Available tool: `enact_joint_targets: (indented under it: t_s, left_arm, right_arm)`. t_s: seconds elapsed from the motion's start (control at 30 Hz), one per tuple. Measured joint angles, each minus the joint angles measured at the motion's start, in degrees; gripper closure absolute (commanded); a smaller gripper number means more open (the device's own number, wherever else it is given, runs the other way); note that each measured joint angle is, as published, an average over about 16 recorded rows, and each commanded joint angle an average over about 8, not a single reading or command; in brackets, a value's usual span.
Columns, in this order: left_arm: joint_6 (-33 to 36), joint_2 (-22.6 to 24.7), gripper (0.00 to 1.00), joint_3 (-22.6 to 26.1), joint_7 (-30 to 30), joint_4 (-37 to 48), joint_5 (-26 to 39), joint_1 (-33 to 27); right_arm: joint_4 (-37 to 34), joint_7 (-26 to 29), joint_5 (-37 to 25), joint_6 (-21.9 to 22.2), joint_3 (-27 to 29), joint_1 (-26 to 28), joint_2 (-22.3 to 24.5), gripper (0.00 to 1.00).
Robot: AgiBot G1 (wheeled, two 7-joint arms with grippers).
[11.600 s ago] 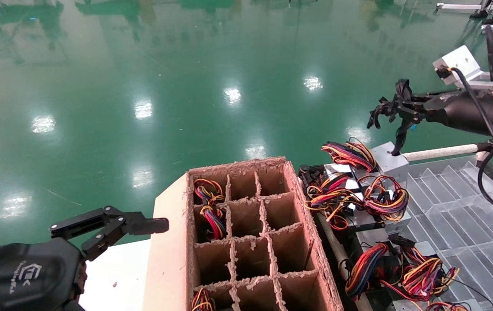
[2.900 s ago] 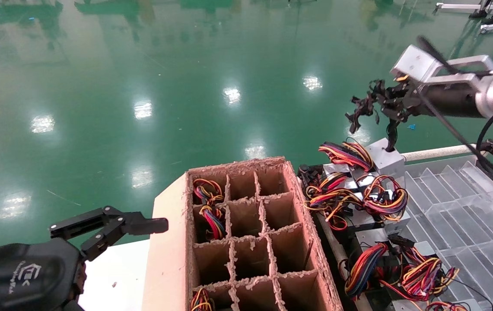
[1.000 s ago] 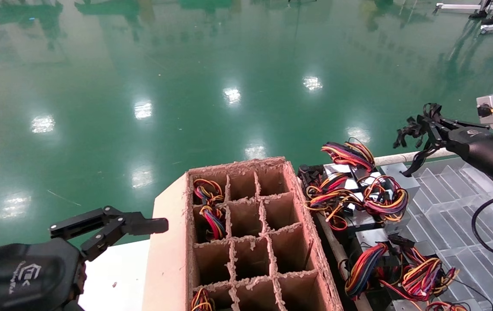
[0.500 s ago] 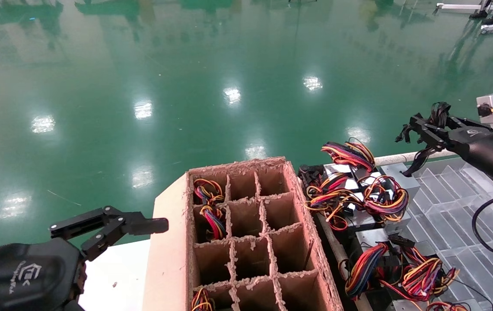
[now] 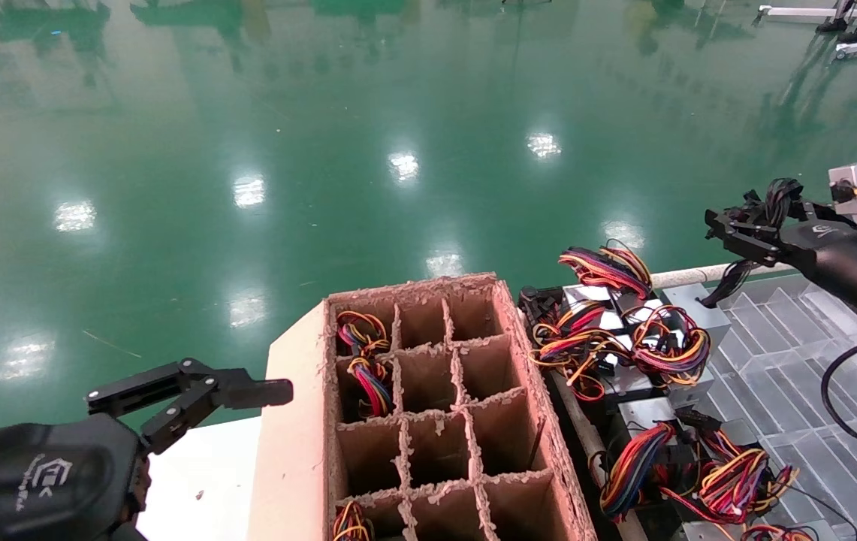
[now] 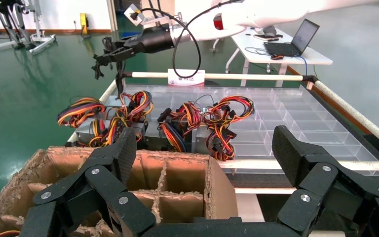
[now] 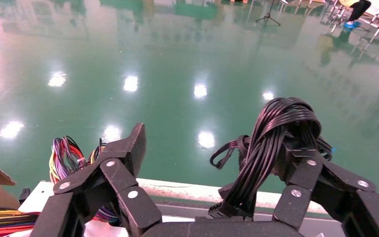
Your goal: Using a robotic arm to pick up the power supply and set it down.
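Arm and claw status

Right claw [image 5: 728, 225] is extended at the far right, raised and roughly level, fingers [image 7: 123, 153] spread apart, black cables draped over one finger. Left claw [image 5: 195, 391] is parked low at the near left, fingers [image 6: 113, 158] wide apart, gripping nothing.

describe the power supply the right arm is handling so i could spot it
Find the clear plastic tray on the robot's right, then the heap of silver boxes along its left edge. The power supply is the plain grey box at the heap's far end, its all-black cables rising to the right gripper; neighbours carry red-yellow wires.
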Motion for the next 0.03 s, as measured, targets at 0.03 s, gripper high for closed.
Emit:
enact_joint_targets:
  t_s: [0.03]
  left_arm:
    - [0.00,0.00,0.00,0.00,0.00,0.00,0.00,0.00]
  right_arm:
    - [0.00,0.00,0.00,0.00,0.00,0.00,0.00,0.00]
